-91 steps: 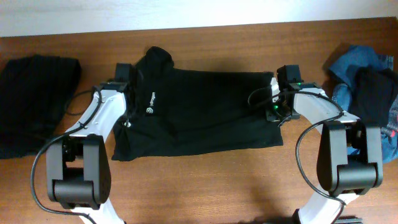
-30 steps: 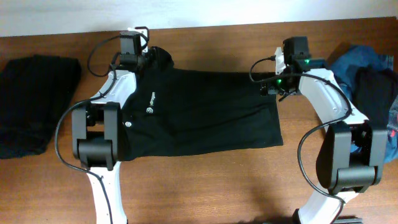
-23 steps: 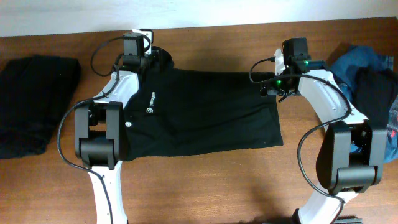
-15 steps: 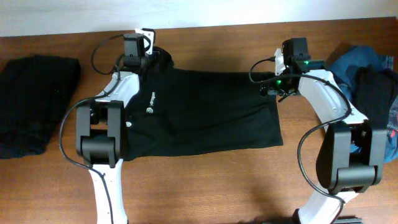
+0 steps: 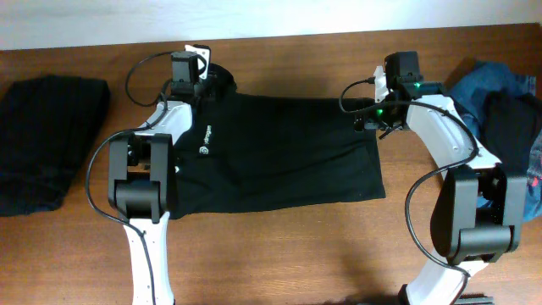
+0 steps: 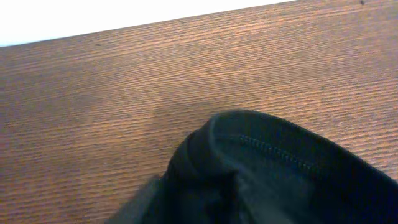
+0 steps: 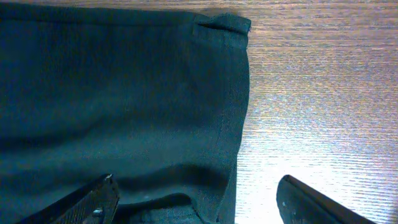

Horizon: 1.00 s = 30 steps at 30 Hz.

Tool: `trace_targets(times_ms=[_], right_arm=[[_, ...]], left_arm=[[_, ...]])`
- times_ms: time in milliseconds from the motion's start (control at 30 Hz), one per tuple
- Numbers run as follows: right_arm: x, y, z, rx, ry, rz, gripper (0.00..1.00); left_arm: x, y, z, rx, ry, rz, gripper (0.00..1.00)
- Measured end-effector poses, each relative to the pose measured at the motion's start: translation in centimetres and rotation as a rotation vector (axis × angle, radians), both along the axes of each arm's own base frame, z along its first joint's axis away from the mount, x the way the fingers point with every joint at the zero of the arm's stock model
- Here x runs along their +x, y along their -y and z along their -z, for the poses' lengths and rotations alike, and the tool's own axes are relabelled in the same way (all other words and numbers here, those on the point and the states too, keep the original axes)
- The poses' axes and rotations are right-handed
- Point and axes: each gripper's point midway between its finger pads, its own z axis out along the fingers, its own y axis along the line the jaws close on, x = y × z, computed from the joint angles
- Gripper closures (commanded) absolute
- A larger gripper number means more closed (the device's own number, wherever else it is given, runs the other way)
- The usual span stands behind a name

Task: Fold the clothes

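The black T-shirt (image 5: 279, 161) lies folded in half lengthwise at the centre of the table (image 5: 279, 254), white chest logo (image 5: 203, 150) facing up toward its left end. The body is folded over lengthwise, one layer on another, and a few creases run through the middle. At its far-left corner the left gripper (image 5: 193, 69) sits low over the fabric. The left wrist view shows only a rounded, stitched black edge (image 6: 267, 146) on bare wood, so whether that pincer is clenched or released cannot be told. At the far-right corner the right gripper (image 7: 196, 190) stands released, fingers (image 7: 93, 199) spread wide either side of the shirt's side edge, grasping nothing. A black garment (image 5: 42, 144) lies apparently folded at far left. A denim piece (image 5: 483, 89) and dark cloth (image 5: 508, 119) are heaped at far right. Assessment: one item apparently done, this shirt partly folded, the heap awaiting attention.
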Motion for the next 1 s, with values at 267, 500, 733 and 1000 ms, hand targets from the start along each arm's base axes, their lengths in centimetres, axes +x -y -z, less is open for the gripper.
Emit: trace_targets(times_ms=[267, 500, 733, 1000], right_arm=[[0.0, 0.0, 0.0, 0.0, 0.0, 0.0, 0.14], [0.0, 0.0, 0.0, 0.0, 0.0, 0.001, 0.14], [0.0, 0.0, 0.0, 0.0, 0.0, 0.0, 0.14], [0.0, 0.0, 0.0, 0.0, 0.0, 0.0, 0.14]], left_arm=[[0.3, 0.2, -0.4, -0.009, 0.017, 0.009, 0.71], [1.2, 0.9, -2.1, -0.031, 0.051, 0.039, 0.57], [1.5, 1.2, -2.9, -0.039, 0.059, 0.051, 0.48], [1.6, 1.2, -2.2, -0.04, 0.056, 0.052, 0.48]])
